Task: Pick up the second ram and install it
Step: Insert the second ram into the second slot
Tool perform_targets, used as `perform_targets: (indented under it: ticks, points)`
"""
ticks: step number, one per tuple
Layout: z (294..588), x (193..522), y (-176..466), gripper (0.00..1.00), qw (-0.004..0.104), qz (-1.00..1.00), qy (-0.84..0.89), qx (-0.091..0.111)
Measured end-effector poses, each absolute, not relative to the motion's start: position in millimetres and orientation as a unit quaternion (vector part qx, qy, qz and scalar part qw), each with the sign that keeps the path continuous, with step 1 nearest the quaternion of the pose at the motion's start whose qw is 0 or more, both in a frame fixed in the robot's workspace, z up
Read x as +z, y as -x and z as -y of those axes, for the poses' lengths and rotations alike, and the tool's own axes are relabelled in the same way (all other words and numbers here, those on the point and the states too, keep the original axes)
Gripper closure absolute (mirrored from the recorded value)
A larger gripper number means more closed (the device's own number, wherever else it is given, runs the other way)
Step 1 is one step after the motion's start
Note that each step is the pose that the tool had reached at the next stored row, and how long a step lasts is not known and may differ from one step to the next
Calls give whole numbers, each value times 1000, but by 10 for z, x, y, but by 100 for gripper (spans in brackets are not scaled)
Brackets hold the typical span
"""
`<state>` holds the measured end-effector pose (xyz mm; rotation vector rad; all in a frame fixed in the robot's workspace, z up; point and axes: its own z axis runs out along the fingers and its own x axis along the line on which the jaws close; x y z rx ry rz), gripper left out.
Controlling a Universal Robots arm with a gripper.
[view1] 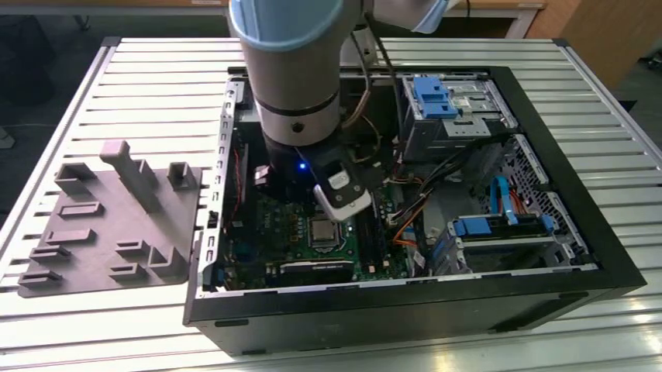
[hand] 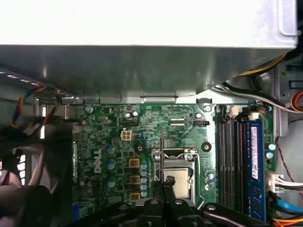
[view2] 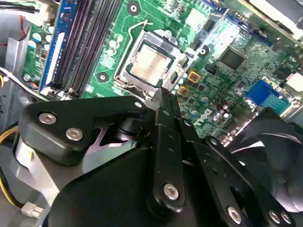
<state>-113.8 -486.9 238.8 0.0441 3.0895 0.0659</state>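
The arm is reaching straight down into the open computer case, which is lying in the middle of the exterior view on the slatted metal table — and over at the exterior view's left the grey holder block is sitting on the slats, well apart from the action. In the second wrist view the gripper is hanging over the green motherboard. Its black fingers are holding a thin memory stick between their tips, and those tips are lining up with a corner of the processor socket; whether they are touching the board I cannot tell. The round black fan is sitting just beside the gripper's linkage.

Now the second ram — it is sitting between the fingertips. In the first wrist view a blue stick with white labels is standing upright in the outermost of the memory slots, on the far side of the socket from the fan and near the case wall with its bundle of cables. The dark slots beside it are too murky to say whether another stick is seated there. The fingertips are hanging apart from that slot bank, with the socket lying between
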Motion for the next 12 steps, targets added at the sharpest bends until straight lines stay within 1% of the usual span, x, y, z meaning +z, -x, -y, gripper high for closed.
perform_targets:
  ticks: [2,3,12]
  points:
    - [4869,2479,1138,88,25,-999,-14,21]
    - [4868,2623,1139,88,25,-999,-14,21]
    - [4868,2624,1139,88,26,-999,-14,21]
